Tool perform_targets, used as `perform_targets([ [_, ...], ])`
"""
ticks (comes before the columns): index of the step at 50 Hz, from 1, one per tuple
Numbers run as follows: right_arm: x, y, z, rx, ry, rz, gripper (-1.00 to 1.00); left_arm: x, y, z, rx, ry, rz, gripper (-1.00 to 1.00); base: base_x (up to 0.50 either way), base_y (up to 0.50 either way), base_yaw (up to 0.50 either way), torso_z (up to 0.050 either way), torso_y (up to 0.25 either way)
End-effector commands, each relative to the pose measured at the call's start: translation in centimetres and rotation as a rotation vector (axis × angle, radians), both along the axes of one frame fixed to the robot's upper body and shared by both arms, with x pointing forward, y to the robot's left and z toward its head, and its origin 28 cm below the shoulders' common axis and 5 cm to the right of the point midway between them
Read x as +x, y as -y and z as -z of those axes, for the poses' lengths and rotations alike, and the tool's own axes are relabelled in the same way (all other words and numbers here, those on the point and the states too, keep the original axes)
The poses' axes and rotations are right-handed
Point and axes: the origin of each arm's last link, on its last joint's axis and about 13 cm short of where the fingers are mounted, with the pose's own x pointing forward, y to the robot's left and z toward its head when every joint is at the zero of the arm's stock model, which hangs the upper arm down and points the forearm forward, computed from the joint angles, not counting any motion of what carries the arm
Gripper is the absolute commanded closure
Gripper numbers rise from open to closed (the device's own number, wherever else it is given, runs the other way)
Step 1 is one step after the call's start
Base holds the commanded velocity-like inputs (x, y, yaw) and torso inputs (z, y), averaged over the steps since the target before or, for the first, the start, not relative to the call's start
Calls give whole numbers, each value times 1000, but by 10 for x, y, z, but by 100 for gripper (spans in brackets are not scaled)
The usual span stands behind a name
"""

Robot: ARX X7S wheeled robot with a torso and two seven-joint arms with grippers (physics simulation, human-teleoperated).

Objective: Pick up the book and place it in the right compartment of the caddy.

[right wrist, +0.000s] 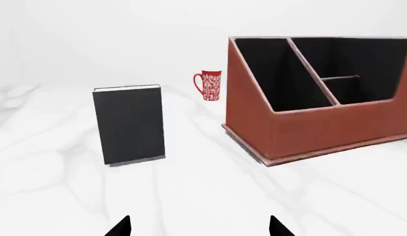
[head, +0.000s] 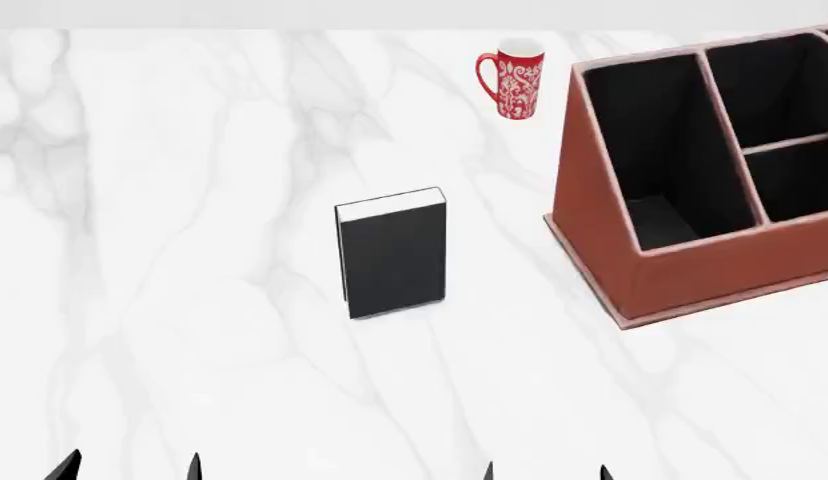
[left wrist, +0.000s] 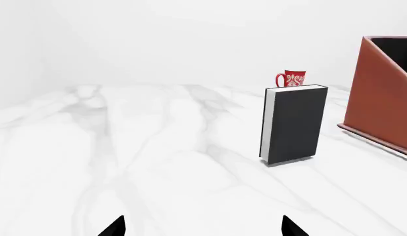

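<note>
Book (head: 393,252) stands upright, looks stiff and hefty; pinch across the covers. Both fingers sets spread open, empty.

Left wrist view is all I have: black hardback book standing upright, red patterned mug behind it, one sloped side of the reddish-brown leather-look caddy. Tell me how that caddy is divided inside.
Observer: In the head view the reddish-brown leather-look caddy has one long compartment on its left. Right of a lengthwise divider, a cross divider splits the space. Its right end runs off frame.
Operator: Report the right arm's fingers.
Observer: The right gripper is open, fingers apart, well short of the black hardback book.
Operator: Give me the mug's clearance.
Observer: The red patterned mug stands apart from the caddy, beyond the book.
</note>
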Motion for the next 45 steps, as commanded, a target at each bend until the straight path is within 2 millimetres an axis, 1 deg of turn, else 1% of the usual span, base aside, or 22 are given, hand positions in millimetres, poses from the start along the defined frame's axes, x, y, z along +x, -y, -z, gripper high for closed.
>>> perform_targets([
  [1,0,0,-1,-7,8,4,-100,1,0,0,-1,0,0,-100,0,0,0,0,0],
  [20,0,0,-2,-15,-2,2,-100,0,1,0,10,-3,11,-100,0,-7,0,0,0],
  [40,0,0,0,-6,-18,4,-100,0,1,2,16,-5,5,-100,13,-497,0,0,0],
  [45,-1,-1,1,-19,-14,10,-100,-1,0,2,15,-3,2,-100,4,-71,0,0,0],
])
